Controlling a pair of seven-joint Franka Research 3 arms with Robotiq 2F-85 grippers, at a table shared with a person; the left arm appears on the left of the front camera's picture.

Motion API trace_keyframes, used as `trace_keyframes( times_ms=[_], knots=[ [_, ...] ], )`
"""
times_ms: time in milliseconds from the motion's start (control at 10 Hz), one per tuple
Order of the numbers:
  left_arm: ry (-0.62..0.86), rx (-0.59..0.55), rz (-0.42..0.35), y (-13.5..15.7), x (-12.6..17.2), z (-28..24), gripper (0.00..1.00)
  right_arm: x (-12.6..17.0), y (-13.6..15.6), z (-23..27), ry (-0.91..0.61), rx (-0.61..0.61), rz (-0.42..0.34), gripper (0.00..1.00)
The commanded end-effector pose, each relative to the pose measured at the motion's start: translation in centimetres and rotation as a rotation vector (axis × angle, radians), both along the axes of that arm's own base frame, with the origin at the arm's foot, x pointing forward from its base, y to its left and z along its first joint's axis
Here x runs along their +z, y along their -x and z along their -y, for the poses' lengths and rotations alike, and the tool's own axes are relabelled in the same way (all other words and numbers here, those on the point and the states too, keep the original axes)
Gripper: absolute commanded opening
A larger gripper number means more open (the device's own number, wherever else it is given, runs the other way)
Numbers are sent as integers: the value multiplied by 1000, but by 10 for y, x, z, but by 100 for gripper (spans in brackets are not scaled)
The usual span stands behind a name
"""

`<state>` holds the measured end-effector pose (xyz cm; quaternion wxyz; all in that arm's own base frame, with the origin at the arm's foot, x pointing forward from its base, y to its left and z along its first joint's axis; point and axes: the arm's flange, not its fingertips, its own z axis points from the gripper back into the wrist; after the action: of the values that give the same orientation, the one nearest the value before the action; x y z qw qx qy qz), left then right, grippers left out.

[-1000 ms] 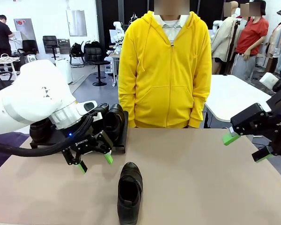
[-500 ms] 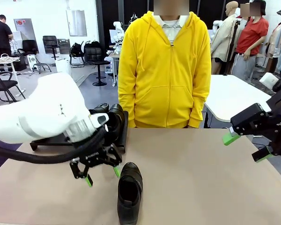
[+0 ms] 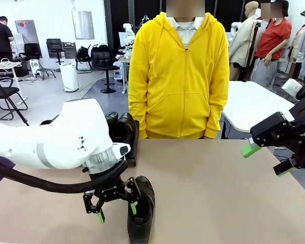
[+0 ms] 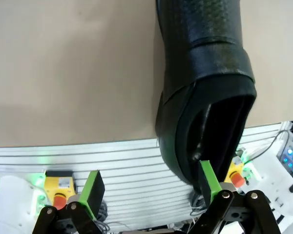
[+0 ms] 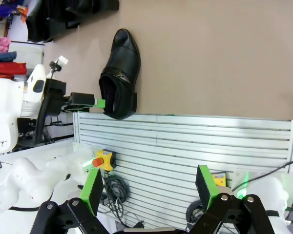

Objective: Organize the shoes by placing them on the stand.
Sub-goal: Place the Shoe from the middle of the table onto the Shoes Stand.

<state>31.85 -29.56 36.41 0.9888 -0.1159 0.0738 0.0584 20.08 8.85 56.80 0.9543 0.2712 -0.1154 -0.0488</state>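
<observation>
Just beside left end effector: shoe

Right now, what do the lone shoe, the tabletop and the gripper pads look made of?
Shoe: looks like black leather, fine pebbled grain on the upper, slight sheen; could be synthetic.
Tabletop: matte tan board or laminate, flat, without glare; unclear which.
Left gripper pads: bright green, matte, probably rubber or soft plastic.
</observation>
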Motion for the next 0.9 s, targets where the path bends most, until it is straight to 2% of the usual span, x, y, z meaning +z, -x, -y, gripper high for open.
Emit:
trace_keyframes(
  times_ms=[0, 300, 400, 500, 800],
  knots=[
    [-16, 51, 68, -7, -14, 11, 100, 2, -2, 1, -27, 30, 5, 100],
    [-17, 62, 80, -13, -24, 13, 100, 2, -2, 1, -27, 30, 5, 100],
    [-53, 67, 82, -14, -26, 13, 42, 2, -2, 1, -27, 30, 5, 100],
    [-55, 74, 84, -15, -28, 13, 0, 2, -2, 1, -27, 30, 5, 100],
    [-69, 84, 85, -16, -31, 11, 0, 2, -2, 1, -27, 30, 5, 100]
  ],
)
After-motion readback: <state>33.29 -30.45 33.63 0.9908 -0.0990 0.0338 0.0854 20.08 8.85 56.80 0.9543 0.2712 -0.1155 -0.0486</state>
